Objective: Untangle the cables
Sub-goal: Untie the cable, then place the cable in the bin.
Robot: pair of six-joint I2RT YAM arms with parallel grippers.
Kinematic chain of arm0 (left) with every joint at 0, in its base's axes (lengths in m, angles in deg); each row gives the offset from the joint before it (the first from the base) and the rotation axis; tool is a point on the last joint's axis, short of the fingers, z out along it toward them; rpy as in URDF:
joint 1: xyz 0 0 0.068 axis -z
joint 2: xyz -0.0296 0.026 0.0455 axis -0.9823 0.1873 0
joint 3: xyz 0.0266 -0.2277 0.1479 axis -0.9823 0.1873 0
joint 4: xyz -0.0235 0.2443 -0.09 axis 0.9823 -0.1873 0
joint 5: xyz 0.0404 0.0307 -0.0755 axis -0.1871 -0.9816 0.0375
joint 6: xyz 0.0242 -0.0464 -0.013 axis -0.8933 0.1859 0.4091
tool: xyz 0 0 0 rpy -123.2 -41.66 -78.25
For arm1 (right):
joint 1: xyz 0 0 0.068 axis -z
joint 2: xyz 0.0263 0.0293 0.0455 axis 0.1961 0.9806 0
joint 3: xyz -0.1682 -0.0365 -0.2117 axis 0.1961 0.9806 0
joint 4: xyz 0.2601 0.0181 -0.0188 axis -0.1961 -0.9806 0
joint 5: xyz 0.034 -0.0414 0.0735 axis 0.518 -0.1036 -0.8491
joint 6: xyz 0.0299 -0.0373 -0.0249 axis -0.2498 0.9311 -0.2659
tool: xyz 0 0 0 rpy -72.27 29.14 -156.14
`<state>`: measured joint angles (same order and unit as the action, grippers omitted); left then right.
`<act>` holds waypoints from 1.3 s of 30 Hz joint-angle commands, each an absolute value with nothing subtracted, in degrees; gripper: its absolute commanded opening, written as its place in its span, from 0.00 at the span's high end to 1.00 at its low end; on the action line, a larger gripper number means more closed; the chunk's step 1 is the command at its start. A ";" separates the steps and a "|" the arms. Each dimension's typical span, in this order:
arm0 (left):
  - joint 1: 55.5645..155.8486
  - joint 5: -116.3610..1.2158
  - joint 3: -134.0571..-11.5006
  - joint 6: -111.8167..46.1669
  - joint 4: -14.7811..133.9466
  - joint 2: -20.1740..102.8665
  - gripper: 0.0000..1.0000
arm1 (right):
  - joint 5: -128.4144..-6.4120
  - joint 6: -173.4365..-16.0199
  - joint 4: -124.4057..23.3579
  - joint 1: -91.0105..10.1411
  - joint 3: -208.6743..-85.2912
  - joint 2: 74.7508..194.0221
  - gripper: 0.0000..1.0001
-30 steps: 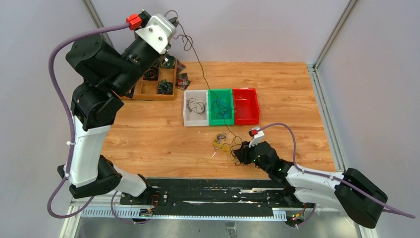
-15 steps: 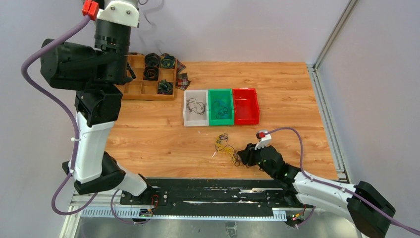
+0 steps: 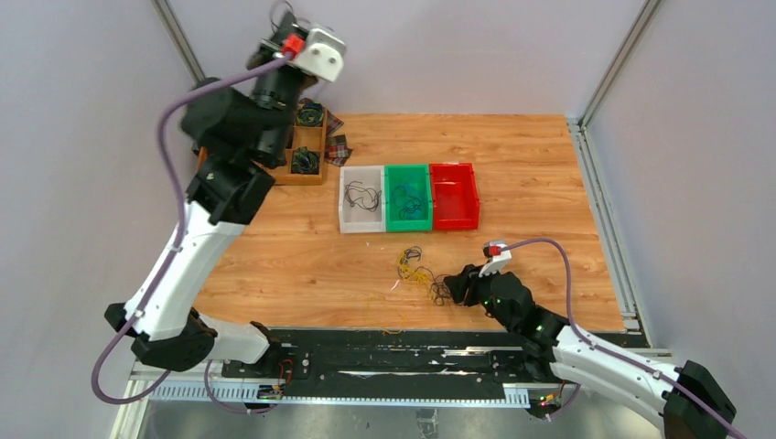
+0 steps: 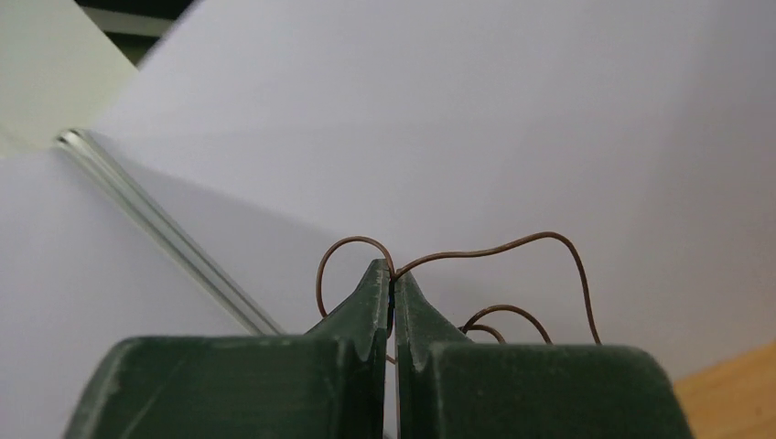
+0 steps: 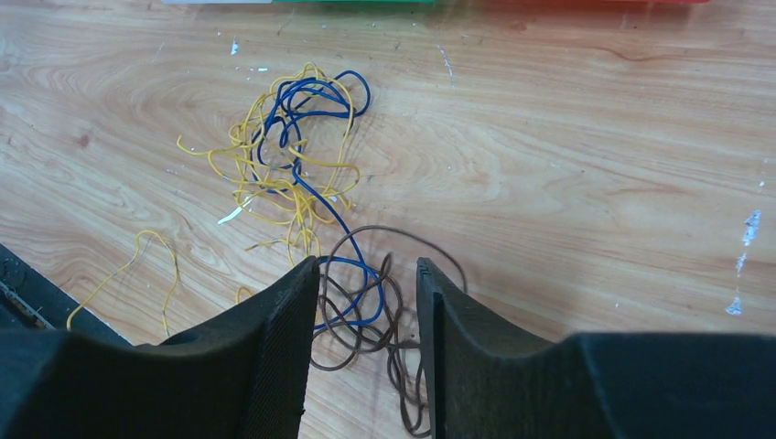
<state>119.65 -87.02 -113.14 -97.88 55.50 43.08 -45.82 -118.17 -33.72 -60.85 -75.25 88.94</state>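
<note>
Left gripper high up by back wall, jaws clamped tight on thin brown cable; loops stick out either side of tips. Right gripper low over table, jaws parted, gripping nothing. Blue and brown loops lie on wood between its fingers. Cable tangle, yellow and blue, just ahead of it. White bin, green bin and red bin side by side beyond tangle. Wooden tray partly behind left arm.
</note>
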 commanded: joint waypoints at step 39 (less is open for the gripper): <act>109.44 -78.42 -103.67 -80.83 50.54 49.19 0.99 | -41.09 -117.00 -40.80 -61.60 -78.17 85.44 0.58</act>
